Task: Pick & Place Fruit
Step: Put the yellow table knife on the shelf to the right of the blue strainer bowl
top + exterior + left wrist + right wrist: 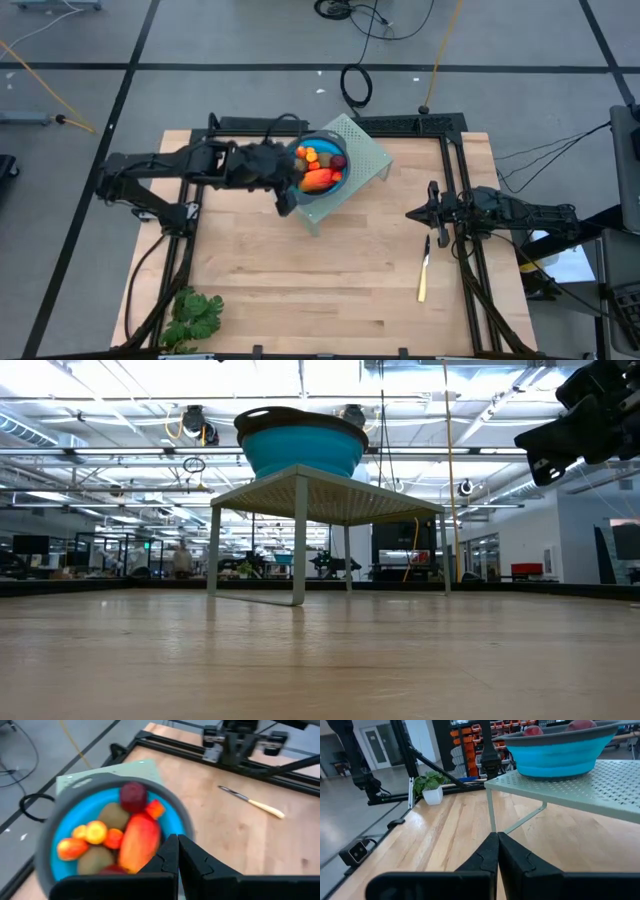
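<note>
Overhead, fruit (pixel 318 170) fills the bowl (pixel 303 194); low view shows only its wall; both arms' fingers pressed together.

Counter: we see a pale wooden counter (pixel 330 270) framed by dark rails.
Stand: at about 12 o'clock we find a pale green perforated stand (pixel 367 152) on slim legs, set askew on the wood.
Bowl: on the stand sits a blue bowl (pixel 322 190) with a grey rim.
Knife: at about 4 o'clock a slim yellow-handled knife (pixel 424 270) lies flat.
Greens: at 7 o'clock, at the near edge, we see a green leafy bunch (pixel 192 318).
</note>
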Controlling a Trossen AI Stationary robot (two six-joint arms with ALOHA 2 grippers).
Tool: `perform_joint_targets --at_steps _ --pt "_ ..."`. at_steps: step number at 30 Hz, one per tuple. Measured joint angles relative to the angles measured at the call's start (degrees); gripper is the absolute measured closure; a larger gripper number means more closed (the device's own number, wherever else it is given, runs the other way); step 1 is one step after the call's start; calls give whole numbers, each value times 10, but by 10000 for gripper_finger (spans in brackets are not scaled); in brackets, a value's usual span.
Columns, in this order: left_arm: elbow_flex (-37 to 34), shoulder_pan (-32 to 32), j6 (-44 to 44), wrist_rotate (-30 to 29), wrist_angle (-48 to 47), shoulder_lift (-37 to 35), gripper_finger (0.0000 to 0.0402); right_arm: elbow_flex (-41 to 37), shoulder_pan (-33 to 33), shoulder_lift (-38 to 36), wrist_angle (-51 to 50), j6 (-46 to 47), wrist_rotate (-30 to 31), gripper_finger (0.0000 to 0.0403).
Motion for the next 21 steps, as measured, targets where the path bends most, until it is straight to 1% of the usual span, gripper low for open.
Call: perform_joint_targets --at_steps 4,9,19,21 --pt "0 -28 -13 -11 0 0 401 0 0 0 0 6 0 399" --pt "0 -46 -27 -13 0 0 401 0 0 0 0 4 0 399" --pt "0 -55 -11 -12 -10 0 401 0 0 0 0 5 0 399" --pt "0 -52 -10 4 -17 0 401 0 0 0 0 6 0 399"
